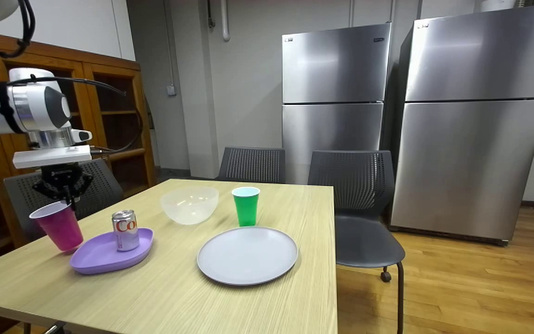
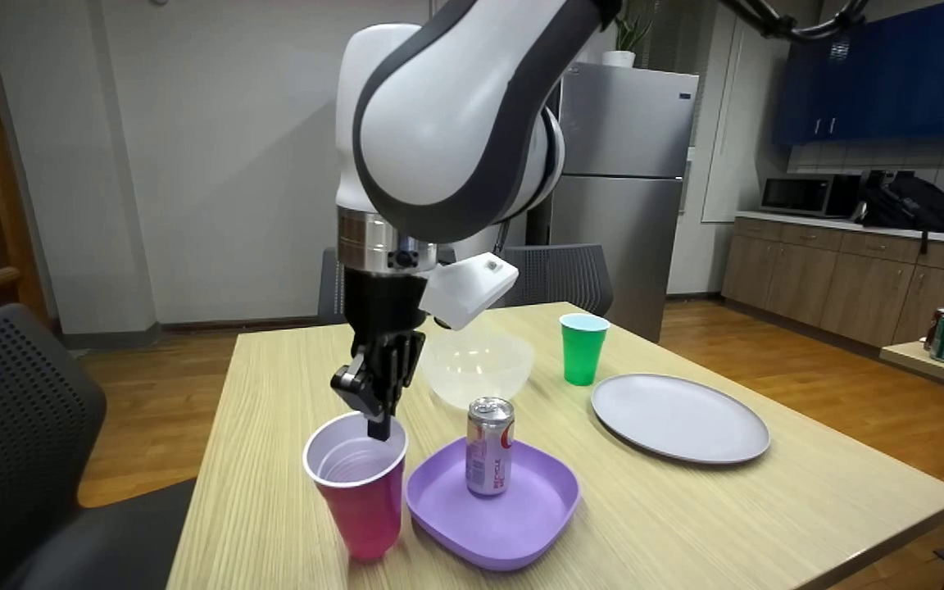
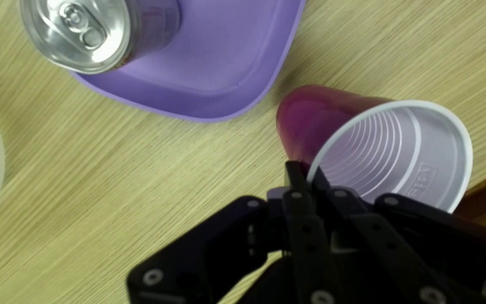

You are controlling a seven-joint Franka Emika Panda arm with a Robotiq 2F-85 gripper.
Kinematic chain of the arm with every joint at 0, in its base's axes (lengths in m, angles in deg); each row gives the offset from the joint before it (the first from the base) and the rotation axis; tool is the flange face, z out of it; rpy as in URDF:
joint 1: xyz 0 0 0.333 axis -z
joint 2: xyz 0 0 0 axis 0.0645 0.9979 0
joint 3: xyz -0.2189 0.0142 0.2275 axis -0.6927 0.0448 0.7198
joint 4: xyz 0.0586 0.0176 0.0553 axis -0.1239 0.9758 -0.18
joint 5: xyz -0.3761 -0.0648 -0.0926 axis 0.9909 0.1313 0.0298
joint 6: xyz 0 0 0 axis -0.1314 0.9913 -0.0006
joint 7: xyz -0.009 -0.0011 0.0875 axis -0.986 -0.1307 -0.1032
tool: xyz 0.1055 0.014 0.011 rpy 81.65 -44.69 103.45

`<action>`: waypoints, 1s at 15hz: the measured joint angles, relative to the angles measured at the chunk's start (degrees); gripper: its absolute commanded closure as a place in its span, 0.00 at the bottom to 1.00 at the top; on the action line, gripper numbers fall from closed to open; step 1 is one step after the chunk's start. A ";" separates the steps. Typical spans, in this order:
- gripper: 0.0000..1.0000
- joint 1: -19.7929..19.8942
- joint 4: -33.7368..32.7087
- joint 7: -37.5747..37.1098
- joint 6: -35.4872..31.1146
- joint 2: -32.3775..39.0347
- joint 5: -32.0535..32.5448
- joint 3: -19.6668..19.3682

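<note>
One gripper (image 3: 308,175) — pinched closed on tilted pink cup (image 3: 369,139) by rim, right of wrist frame | Step: likely holding | Next: likely needs steadiness

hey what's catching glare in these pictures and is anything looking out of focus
Wrist view: bright glare on top of the can, and the end effector looks slightly soft; in an exterior view, glints on the bowl and a pale sheen across the fridges.

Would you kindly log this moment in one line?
gripper: pinching pink cup at rim | cup: tilted | soda can: upright on purple plate
</note>
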 measured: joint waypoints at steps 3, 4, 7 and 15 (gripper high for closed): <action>0.99 0.85 -1.37 0.00 0.10 -0.54 -0.15 -0.28; 0.99 1.16 -1.79 0.00 0.18 -0.89 -0.15 -0.58; 0.99 2.10 -2.50 -0.10 0.27 -2.33 -0.15 -1.90; 0.99 5.60 -2.69 -1.22 0.83 -6.62 -0.91 -4.66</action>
